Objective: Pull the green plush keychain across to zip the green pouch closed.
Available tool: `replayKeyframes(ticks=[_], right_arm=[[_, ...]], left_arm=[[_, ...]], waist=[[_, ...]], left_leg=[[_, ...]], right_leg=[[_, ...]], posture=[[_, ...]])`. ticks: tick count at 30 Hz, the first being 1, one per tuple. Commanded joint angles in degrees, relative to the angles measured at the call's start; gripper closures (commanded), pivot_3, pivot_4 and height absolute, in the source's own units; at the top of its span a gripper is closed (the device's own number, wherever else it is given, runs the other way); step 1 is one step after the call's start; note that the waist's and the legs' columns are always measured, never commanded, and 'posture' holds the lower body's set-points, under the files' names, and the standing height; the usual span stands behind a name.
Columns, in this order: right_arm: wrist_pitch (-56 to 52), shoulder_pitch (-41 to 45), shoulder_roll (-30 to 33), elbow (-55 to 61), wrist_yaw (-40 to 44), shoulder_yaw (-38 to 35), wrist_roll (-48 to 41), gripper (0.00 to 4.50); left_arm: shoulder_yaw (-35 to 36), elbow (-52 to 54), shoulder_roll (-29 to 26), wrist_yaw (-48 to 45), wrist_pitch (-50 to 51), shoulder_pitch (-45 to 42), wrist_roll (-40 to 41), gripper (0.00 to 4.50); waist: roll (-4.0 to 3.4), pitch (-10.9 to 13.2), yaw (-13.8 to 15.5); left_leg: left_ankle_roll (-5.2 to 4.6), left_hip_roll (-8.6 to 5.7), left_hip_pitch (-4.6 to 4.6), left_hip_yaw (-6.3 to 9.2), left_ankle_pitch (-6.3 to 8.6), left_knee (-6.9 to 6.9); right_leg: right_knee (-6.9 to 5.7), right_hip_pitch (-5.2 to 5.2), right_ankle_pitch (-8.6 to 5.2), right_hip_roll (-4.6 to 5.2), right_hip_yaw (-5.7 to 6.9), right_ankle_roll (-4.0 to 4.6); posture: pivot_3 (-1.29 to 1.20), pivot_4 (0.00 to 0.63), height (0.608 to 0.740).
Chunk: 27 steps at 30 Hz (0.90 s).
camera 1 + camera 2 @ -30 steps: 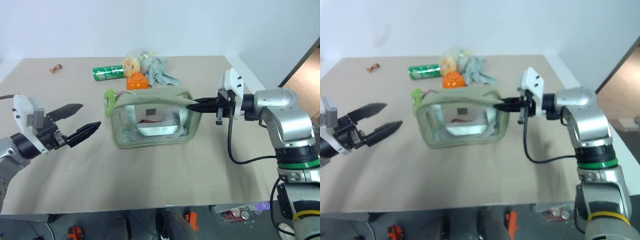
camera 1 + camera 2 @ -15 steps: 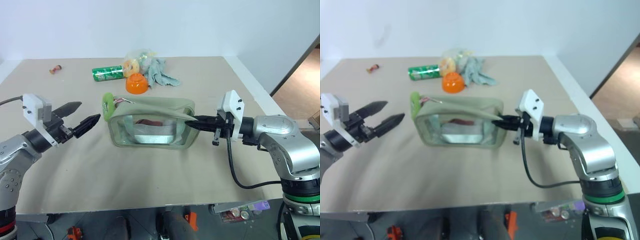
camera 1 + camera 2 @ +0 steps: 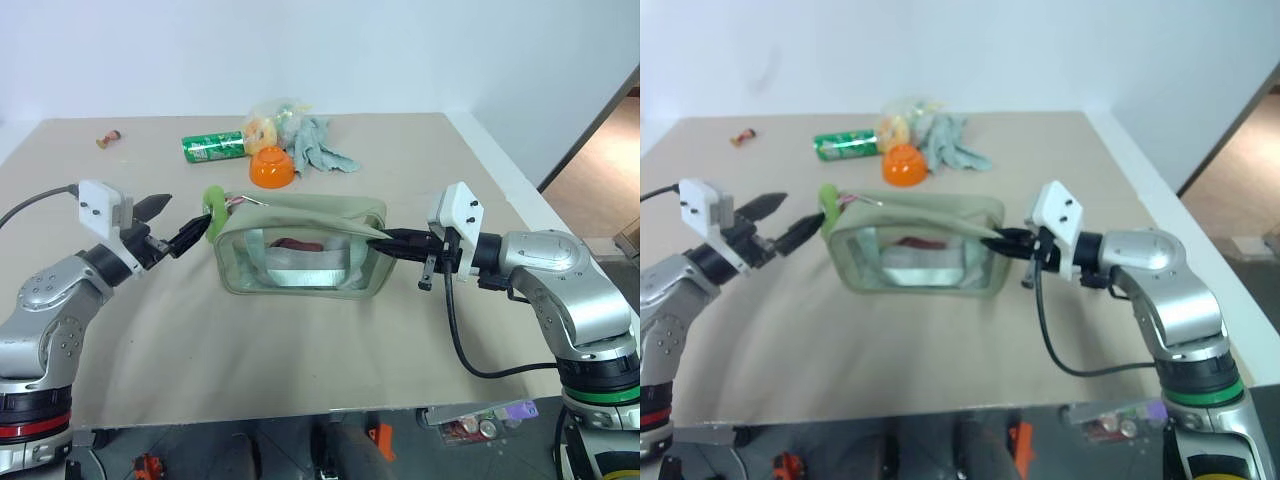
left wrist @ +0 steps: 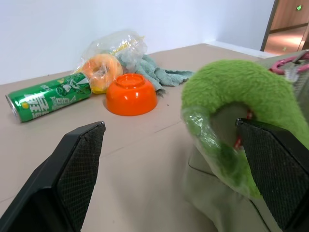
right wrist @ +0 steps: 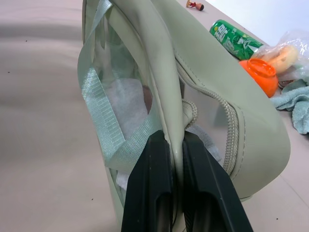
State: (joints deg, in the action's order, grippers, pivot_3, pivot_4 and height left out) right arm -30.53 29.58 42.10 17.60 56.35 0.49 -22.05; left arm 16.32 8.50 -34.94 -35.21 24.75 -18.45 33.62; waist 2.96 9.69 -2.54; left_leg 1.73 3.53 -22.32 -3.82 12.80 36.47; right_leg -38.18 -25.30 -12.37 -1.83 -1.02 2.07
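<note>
From the head views we place the large pale sage-green fabric pouch with the clear plastic window (image 3: 300, 255) at the centre of the beige table (image 3: 300, 360), standing on its long edge. The bright lime-green fuzzy ring keychain (image 3: 214, 203) sits at the pouch's 9 o'clock top corner. The left gripper (image 3: 182, 228) is at 9 o'clock of the pouch, jaws spread wide, one fingertip just beside the ring. The right gripper (image 3: 392, 243) is at 3 o'clock, jaws clamped on the pouch's end flap.

The left wrist view gives what the head views cannot: the ring's pile is thick, part of it is wrapped in clear film, and a pink loop (image 4: 289, 62) joins it to the pouch. The ring stands between the two open fingers, nearer one. The right wrist view shows the two fingers (image 5: 154, 193) pinching a thin fabric tab beside the zip teeth.

At 12 o'clock lie an orange plastic bowl (image 3: 273, 166), a green soda can (image 3: 214, 147), a grey-green cloth rag (image 3: 320, 145) and a clear bag.
</note>
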Motion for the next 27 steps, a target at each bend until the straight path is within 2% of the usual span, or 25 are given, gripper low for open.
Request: replayKeyframes(ticks=[1, 9, 17, 18, 21, 22, 23, 27], right_arm=[[1.21, 0.67, 0.65, -0.11, 0.41, 0.64, 0.59, 4.45], [2.1, 1.01, 0.75, -0.96, 0.46, 1.13, 1.37, 4.45], [2.62, 1.15, 0.95, -1.29, 0.63, 1.52, 2.02, 4.5], [2.76, 1.2, 0.97, -1.46, 0.69, 1.59, 2.14, 4.5], [3.21, 1.22, 1.14, -1.66, 0.97, 1.77, 2.47, 4.5], [3.22, 1.23, 1.16, -1.67, 1.02, 1.78, 2.46, 4.5], [3.41, 1.3, 1.28, -1.83, 1.14, 1.93, 2.65, 4.5], [3.78, 1.43, 1.5, -2.2, 1.5, 2.18, 2.9, 4.5]], left_arm=[[-0.42, -1.37, 0.45, -1.5, -2.16, -2.19, -0.77, 0.0], [-2.76, -3.82, 2.76, -4.06, -3.05, -5.2, -1.32, 0.0], [-3.16, -5.88, 3.55, -4.83, -5.57, -6.92, -3.28, 2.44], [-2.99, -5.82, 3.59, -4.91, -5.88, -7.14, -3.21, 2.93], [-2.28, -5.8, 3.64, -4.77, -6.45, -7.75, -3.11, 3.84], [-2.12, -5.66, 3.43, -4.91, -6.63, -7.89, -3.15, 4.28], [-1.55, -5.26, 3.24, -5.01, -6.8, -8.39, -2.72, 4.45], [0.16, -3.39, 2.31, -5.31, -6.32, -10.99, -0.98, 4.45]], waist=[[0.0, 0.0, -0.04], [0.01, -0.01, -0.06], [0.02, -0.01, -0.02], [0.02, -0.01, -0.02], [0.02, -0.01, 0.0], [0.02, -0.01, 0.0], [0.02, -0.01, -0.01], [0.02, -0.01, -0.01]], left_leg=[[0.0, 0.01, 0.0, 0.0, 0.0, 0.0], [0.0, -0.01, 0.0, 0.0, 0.0, 0.04], [0.01, -0.01, 0.01, 0.0, 0.0, 0.05], [0.01, -0.01, 0.0, 0.0, -0.01, 0.05], [0.01, -0.01, 0.0, 0.0, 0.0, 0.05], [0.01, -0.01, 0.0, 0.01, -0.01, 0.06], [0.01, -0.01, 0.0, 0.0, -0.01, 0.06], [0.01, -0.01, 0.0, 0.0, -0.01, 0.07]], right_leg=[[0.0, 0.0, 0.0, 0.0, -0.02, 0.0], [0.0, 0.03, 0.03, 0.02, -0.03, -0.04], [0.0, 0.03, 0.03, 0.02, -0.03, -0.06], [0.0, 0.03, 0.04, 0.02, -0.02, -0.06], [0.0, 0.03, 0.03, 0.02, -0.01, -0.06], [0.0, 0.04, 0.03, 0.02, 0.0, -0.06], [0.0, 0.04, 0.04, 0.02, 0.0, -0.06], [0.0, 0.04, 0.04, 0.02, 0.0, -0.06]], posture=[[0.0, 0.15, 0.74], [0.0, 0.15, 0.74], [0.0, 0.15, 0.74], [0.0, 0.15, 0.74], [0.0, 0.15, 0.74], [0.0, 0.15, 0.74], [0.0, 0.15, 0.74], [0.0, 0.15, 0.74]])
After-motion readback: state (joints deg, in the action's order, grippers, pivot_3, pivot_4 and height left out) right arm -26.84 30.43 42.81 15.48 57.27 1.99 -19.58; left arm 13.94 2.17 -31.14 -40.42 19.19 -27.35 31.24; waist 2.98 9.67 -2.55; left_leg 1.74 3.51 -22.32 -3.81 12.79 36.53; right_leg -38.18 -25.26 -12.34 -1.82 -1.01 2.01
